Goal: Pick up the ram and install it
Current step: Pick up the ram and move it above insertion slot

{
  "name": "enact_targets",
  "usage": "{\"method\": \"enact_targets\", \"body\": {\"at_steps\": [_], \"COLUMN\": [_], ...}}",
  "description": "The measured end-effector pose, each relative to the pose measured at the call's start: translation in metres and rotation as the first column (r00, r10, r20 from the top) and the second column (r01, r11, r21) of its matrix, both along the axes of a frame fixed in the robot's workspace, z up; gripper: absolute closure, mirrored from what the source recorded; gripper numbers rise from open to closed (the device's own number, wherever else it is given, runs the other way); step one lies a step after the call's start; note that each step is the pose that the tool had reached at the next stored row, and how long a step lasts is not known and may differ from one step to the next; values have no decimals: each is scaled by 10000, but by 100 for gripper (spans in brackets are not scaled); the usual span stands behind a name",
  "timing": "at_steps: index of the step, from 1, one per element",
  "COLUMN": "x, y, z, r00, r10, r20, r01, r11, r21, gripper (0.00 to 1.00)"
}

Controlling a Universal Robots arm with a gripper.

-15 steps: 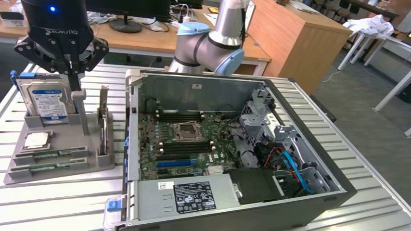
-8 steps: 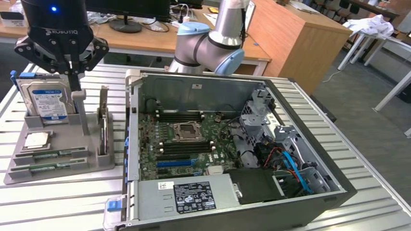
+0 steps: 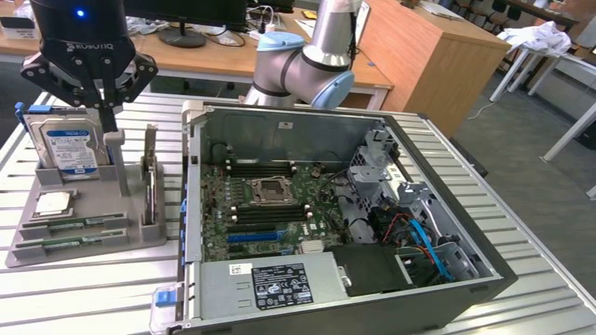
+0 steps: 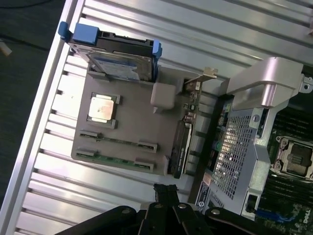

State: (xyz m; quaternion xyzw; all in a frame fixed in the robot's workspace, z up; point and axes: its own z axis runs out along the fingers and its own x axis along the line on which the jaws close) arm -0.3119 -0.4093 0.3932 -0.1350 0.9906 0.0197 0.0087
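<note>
Aluminium slats run lengthwise across the table (image 3: 84, 300), which carries a grey holder (image 3: 93, 237) at the exterior view's left and an open computer case (image 3: 484, 279) at its right, the two just beside each other. The case lies on its side, exposing the motherboard (image 3: 265, 209) and, at the near edge, the power supply (image 3: 270, 279). The ram (image 3: 70, 242), a green stick with a white label, stands on its long edge in the holder's nearest slot; a second like stick (image 3: 75, 224) stands just behind it. Farther back on the holder are a square silver CPU (image 3: 53, 203) and an upright blue-labelled hard drive (image 3: 65, 146). The gripper (image 3: 105, 105) hangs above the far part of the holder, in front of the hard drive as the exterior view shows it, well apart from the ram. Its fingers are fully closed together and hold nothing. Beyond the table, the room contains wooden desks (image 3: 437, 56), a monitor stand (image 3: 181, 36) and white furniture (image 3: 549, 49) at the far right.
</note>
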Motion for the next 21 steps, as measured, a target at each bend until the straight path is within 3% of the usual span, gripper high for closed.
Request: {"method": "enact_targets", "body": {"at_steps": [11, 21], "x": [0, 0], "y": [-2, -4], "z": [0, 0], "r00": [9977, 9921], "r10": [671, 1254], "r20": [0, 0], "r01": [-671, -1254], "r11": [9977, 9921], "r21": [-2, -6], "gripper": [90, 90]}}
